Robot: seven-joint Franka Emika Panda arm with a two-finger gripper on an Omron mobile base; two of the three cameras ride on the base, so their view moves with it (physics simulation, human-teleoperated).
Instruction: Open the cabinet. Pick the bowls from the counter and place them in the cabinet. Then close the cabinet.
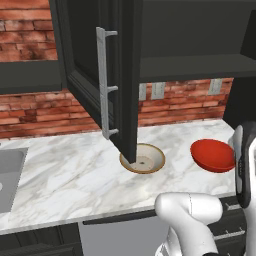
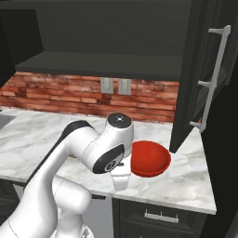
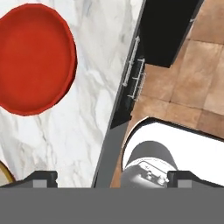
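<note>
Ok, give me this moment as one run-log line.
cabinet: doors open | red bowl: on counter | tan bowl: on counter | tool: open, empty, above counter edge

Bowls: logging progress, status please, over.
Hand open, holding nothing. Cabinet doors open. Red bowl and tan bowl on counter, not yet picked. Left door edge hangs over tan bowl.

The red bowl point(image 3: 33, 57) sits on the marble counter point(image 3: 92, 113), beside its edge above dark drawers point(image 3: 133, 78) and tiled floor point(image 3: 192, 87).
</note>
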